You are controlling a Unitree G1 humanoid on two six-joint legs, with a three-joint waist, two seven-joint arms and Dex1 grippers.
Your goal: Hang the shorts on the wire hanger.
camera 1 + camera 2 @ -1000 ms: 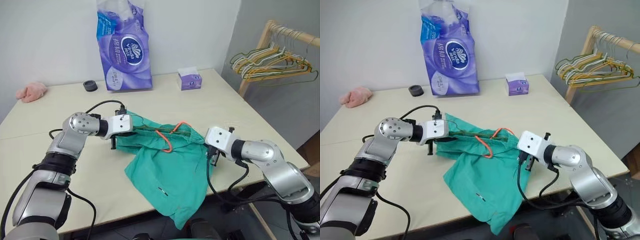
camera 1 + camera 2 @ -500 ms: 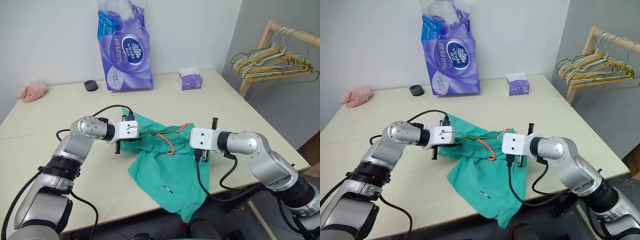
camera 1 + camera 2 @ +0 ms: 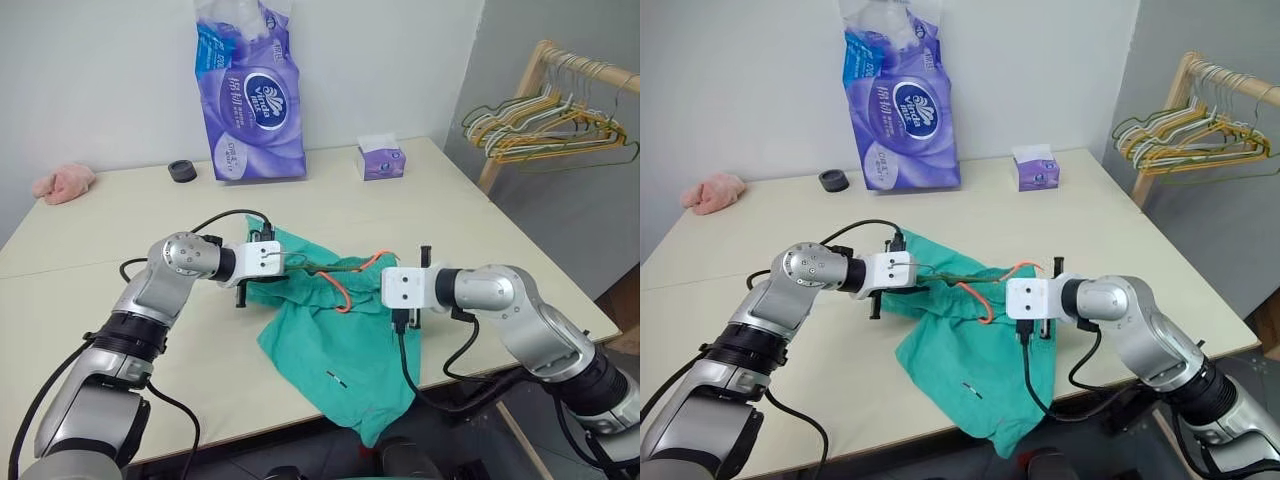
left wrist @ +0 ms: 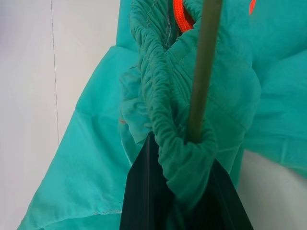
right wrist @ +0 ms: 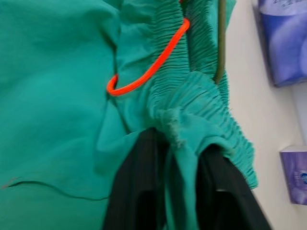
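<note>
Table (image 3: 90, 300): tissue pack (image 3: 247, 95), tissue box (image 3: 379, 160) behind shorts (image 3: 340, 345)

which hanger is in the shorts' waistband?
The dark wire hanger, threaded through the shorts on the table; the yellow, green and white hangers hang on the rack.

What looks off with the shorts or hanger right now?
The shorts are bunched at the waistband, with one leg drooping over the table's front edge. The wire hanger runs inside the gathered waistband, pinched with the fabric at the left gripper. The orange drawstring hangs out in a loop.
</note>
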